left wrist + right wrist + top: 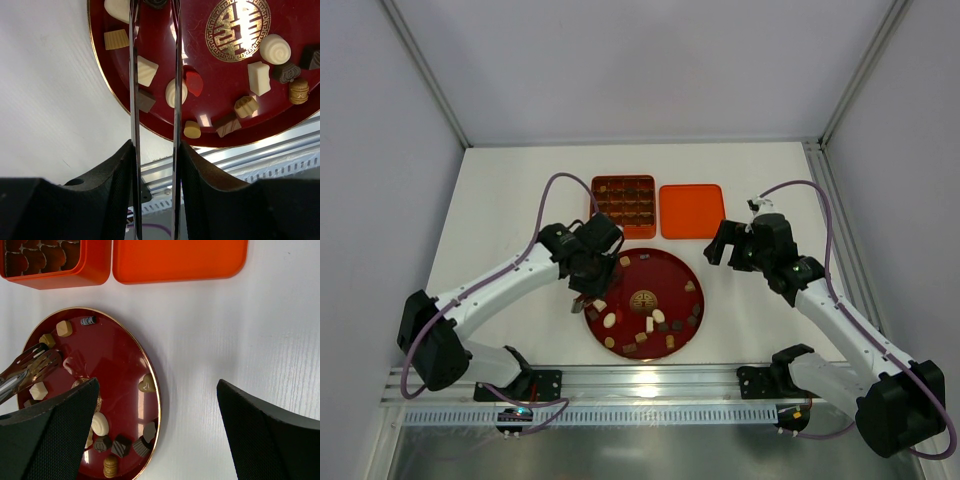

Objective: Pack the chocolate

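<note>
Currently in the left gripper (155,150): the pads (115,190) are pressing together on a pair of metal tongs (132,75), the blades running forward between them, probably because the pieces are too small for bare fingers.
Tongs tips: are hanging over the far-left part of the plate (120,355); whether they are pinching a piece cannot be told.
Chocolate (258,77): cream, tan and dark pieces are lying loose on the plate, scattered around its emblem, and by the look are waiting to be packed.
Plate: dark red with a gold emblem (237,27), it is sitting by the middle of the tabletop's near edge, between the arms and within reach of both.
Box (75,277): orange, with a gridded insert, it is lying open just beyond the plate, toward the far edge; whether its cells are filled cannot be told.
Lid (180,260): is lying flat just beside the box on its right, leaving the cells reachable.
Right gripper (157,390): jaws are standing wide apart and gripping nothing as it hovers right of the plate, seemingly keeping clear.
Tabletop (500,200): white and matt, it is showing faint ribbing.
Room: pale grey walls (620,60) and metal posts (427,70) are enclosing the table, with an aluminium rail (650,383) running along the near edge.
</note>
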Robot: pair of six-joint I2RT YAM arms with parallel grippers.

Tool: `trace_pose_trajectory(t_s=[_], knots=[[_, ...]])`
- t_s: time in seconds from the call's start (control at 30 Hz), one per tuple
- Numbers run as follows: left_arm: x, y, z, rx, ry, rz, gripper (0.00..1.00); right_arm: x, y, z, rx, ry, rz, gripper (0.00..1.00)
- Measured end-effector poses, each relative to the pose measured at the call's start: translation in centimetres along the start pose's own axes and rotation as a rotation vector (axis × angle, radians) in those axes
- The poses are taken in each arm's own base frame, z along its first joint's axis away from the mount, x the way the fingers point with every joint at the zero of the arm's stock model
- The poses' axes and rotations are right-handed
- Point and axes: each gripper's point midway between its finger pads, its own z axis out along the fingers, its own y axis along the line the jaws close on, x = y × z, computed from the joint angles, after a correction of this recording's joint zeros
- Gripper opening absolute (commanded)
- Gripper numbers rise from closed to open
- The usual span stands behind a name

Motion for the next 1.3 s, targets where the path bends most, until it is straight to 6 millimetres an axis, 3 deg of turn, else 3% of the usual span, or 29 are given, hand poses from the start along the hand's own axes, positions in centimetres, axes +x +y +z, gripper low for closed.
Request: trace_pose_trajectory(t_s=[0.53,1.3], knots=[[-0.1,0.0,-0.1,0.001,-0.001,0.008,0.33,0.0,0.0,0.0,0.001,0.000,0.000,1.00],[-0.5,-1.5,-1.4,0.027,-0.025,0.047,0.34,0.1,-0.1,0.0,0.002,0.002,0.000,1.00]])
